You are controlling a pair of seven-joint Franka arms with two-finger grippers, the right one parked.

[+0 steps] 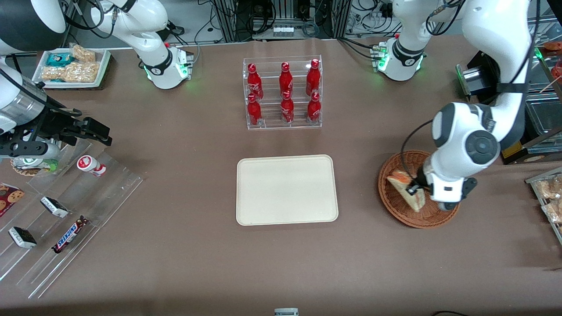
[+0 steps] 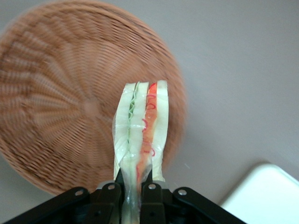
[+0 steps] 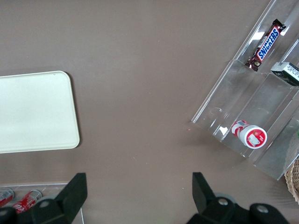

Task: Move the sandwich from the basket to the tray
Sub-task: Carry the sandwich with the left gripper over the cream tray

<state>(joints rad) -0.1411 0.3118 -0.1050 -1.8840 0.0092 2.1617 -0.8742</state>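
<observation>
End effector (image 2: pixel 133 189) grips sandwich (image 2: pixel 140 130) above blurred basket (image 2: pixel 56 107); tray (image 2: pixel 266 196) cut off.

1. We see a brown table (image 1: pixel 175 145) filling the front view, evenly lit.
2. At 12 o'clock stands a clear rack (image 1: pixel 283 123) with six red bottles (image 1: pixel 286 78) in two rows.
3. Past it, at the table's edge, cables (image 1: pixel 285 17) hang on metal frames.
4. At 10 o'clock a white tray (image 1: pixel 103 70) holds snacks.
5. At 8 o'clock clear stepped shelves (image 1: pixel 109 193) carry a Snickers bar (image 1: pixel 69 234) and small packs.
6. At 3 o'clock sit clear bins (image 1: pixel 544 114).
</observation>
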